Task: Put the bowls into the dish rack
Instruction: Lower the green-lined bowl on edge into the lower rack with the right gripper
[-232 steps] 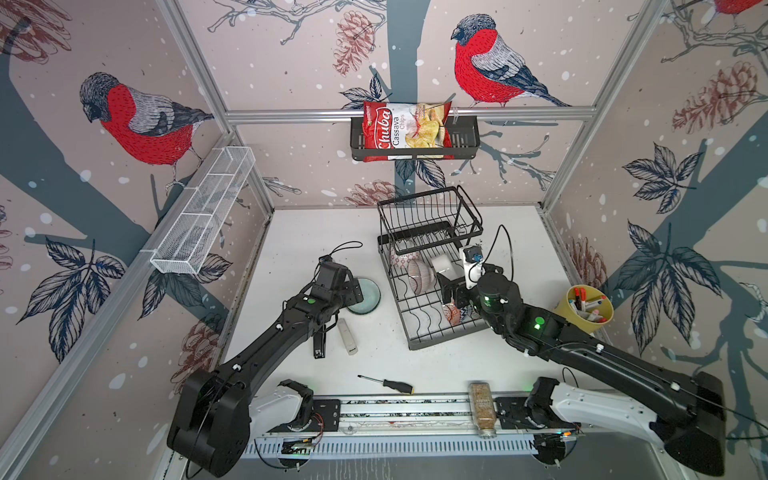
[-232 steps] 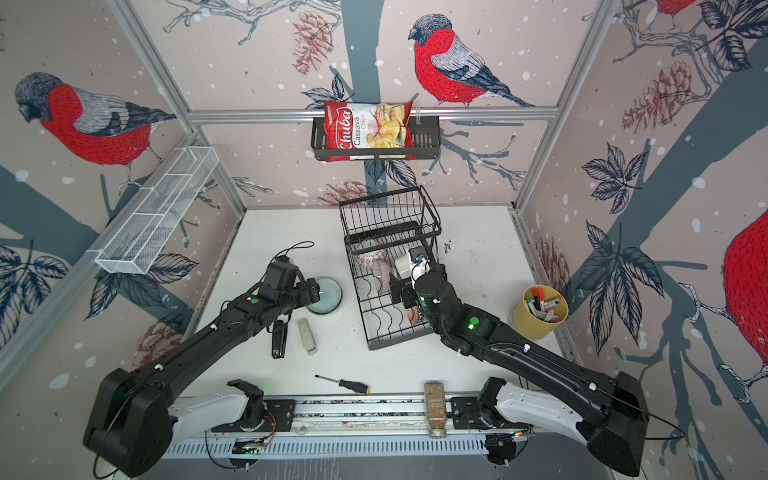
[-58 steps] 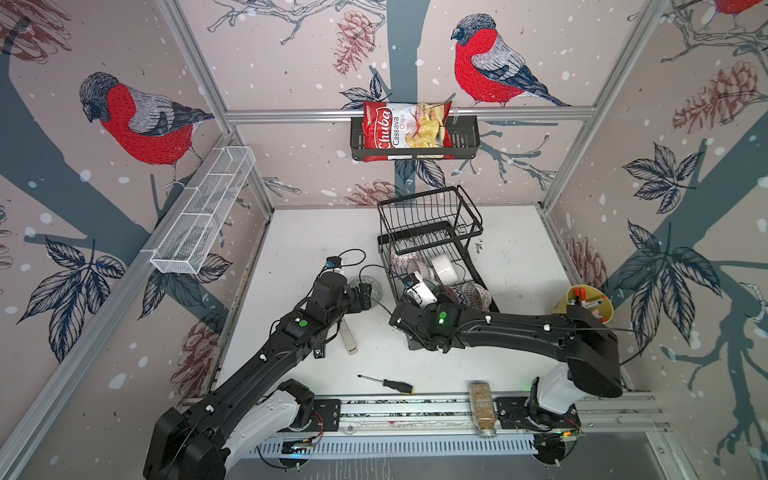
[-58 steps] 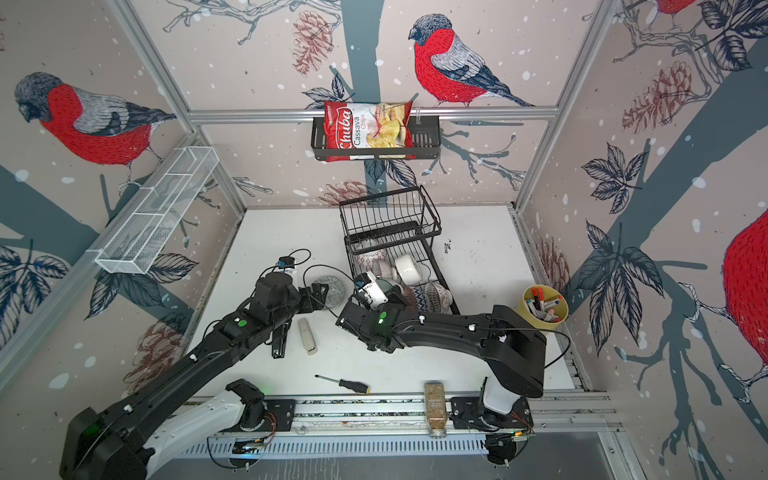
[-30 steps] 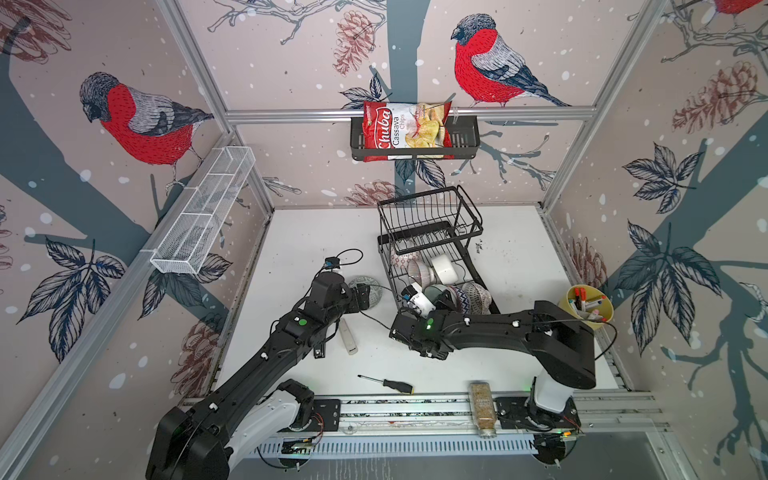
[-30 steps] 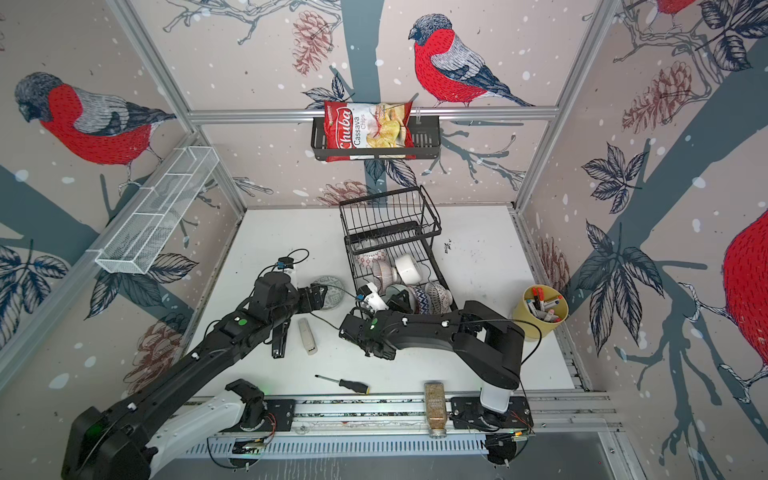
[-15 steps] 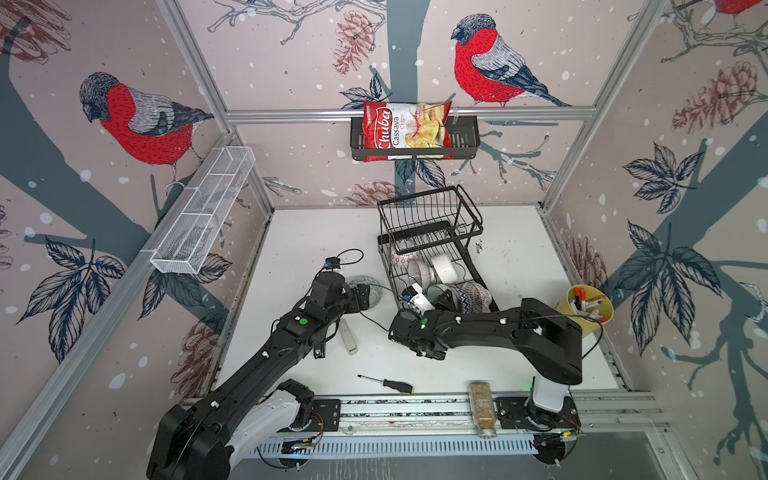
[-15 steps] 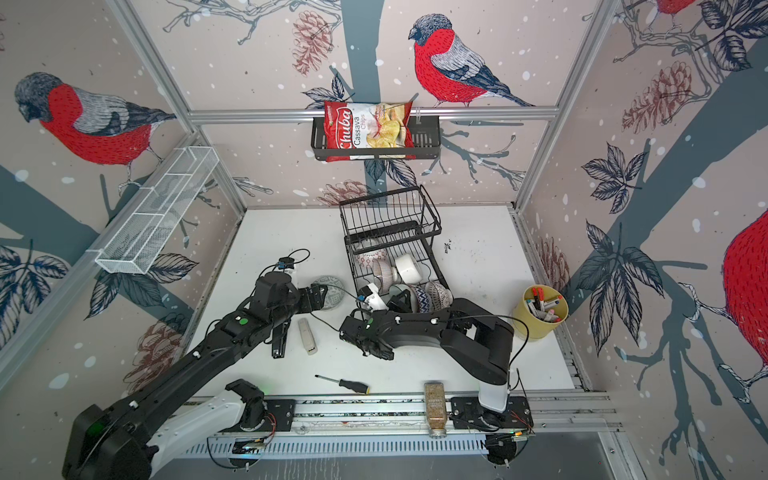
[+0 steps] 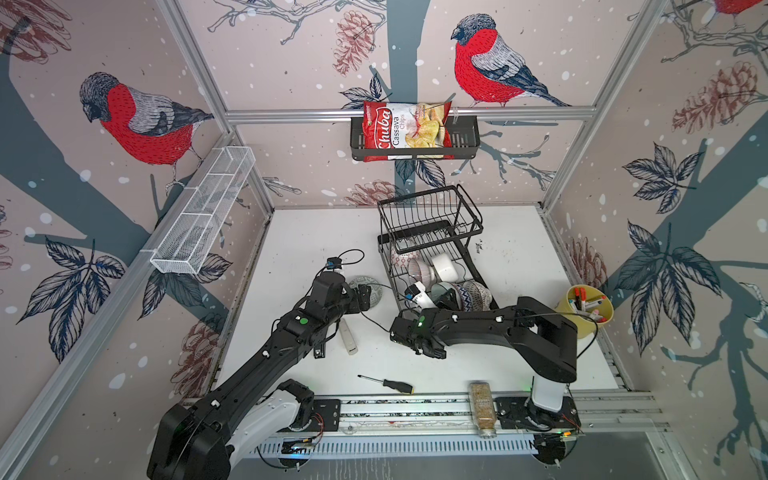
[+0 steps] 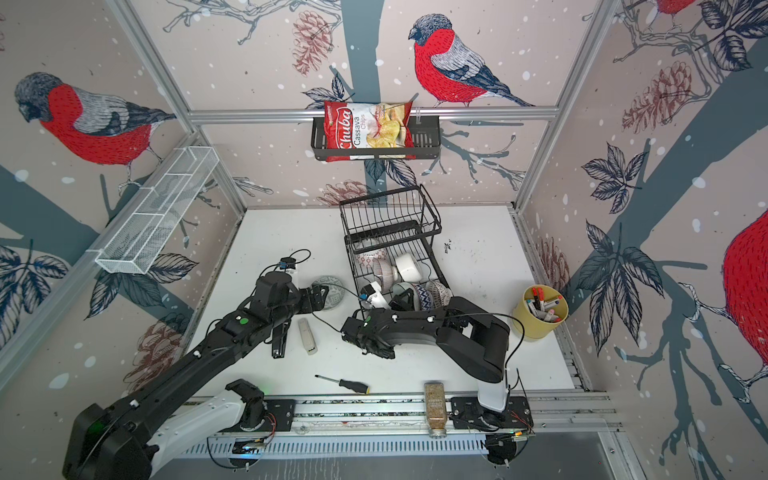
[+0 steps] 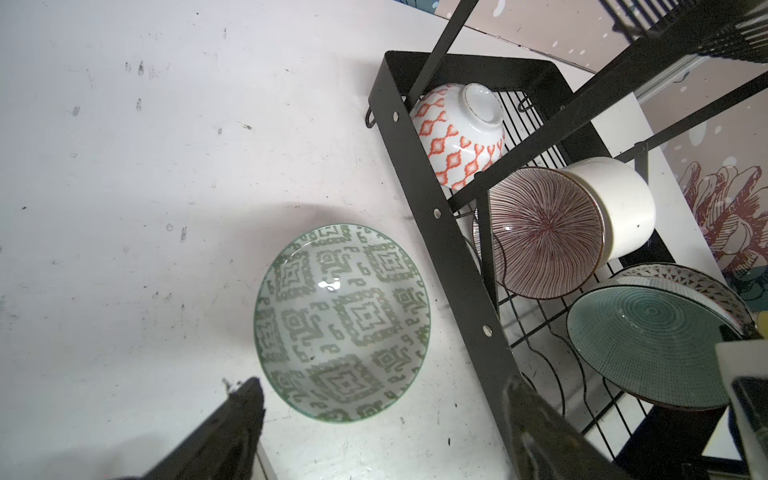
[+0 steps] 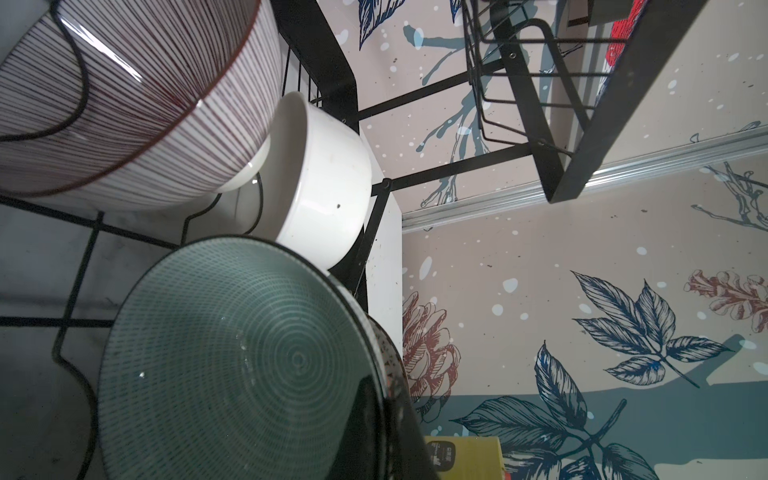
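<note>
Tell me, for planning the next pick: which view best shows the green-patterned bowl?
Left wrist view: the green-patterned bowl lies whole, unobstructed. Both top views show it small, partly behind the left gripper; the right wrist view misses it.

A lab's robot test cell — a booth of aluminium rails (image 9: 407,113) with bird-print walls (image 9: 291,62), two black arms (image 9: 478,328) on a slotted track (image 9: 415,409) along the bottom of the frame, a dish rack (image 9: 430,224) and chip bag (image 9: 405,131) staged around a scuffed white table (image 9: 307,237) at centre.
</note>
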`<state>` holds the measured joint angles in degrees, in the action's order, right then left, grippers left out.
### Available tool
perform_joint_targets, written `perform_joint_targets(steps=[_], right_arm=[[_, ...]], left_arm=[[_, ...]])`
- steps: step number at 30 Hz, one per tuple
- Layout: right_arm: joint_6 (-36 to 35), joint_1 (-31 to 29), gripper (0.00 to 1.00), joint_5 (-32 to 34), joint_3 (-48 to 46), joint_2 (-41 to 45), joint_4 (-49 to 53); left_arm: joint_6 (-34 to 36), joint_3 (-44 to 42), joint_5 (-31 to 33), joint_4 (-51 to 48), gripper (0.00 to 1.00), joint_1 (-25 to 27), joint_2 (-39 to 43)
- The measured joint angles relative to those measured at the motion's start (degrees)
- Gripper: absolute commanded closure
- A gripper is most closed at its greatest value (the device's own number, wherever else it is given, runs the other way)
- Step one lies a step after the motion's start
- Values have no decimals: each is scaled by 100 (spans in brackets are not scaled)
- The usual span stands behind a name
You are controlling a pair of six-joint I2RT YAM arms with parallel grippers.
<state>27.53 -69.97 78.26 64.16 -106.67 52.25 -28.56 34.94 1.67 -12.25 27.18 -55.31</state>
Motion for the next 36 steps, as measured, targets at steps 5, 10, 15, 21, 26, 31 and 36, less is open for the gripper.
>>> perform_joint_targets(steps=[5, 10, 15, 21, 26, 31, 36], right_arm=[[-2, 0, 100, 90, -55, -125, -24], [-17, -26, 100, 225, -66, -258, -35], [-562, -127, 100, 313, -391, -118, -623], [-1733, -201, 100, -260, -793, 444, -1801], [-2197, -212, 98, -343, -769, 417, -2009], [-2354, -225, 88, -225, -702, 280, -2004], [-2369, -219, 70, -573, -616, 195, -2124]], left_arm=[[0, 0, -13, 0, 11, 0, 7], [0, 0, -13, -2, 11, 0, 31], [0, -4, -11, -2, 11, 0, 48], [-2, -33, -11, 11, 11, 0, 59], [-11, -76, -11, 37, 11, 0, 55], [-13, -83, -9, 35, 11, -2, 55], [-13, -85, -2, 35, 11, -4, 55]])
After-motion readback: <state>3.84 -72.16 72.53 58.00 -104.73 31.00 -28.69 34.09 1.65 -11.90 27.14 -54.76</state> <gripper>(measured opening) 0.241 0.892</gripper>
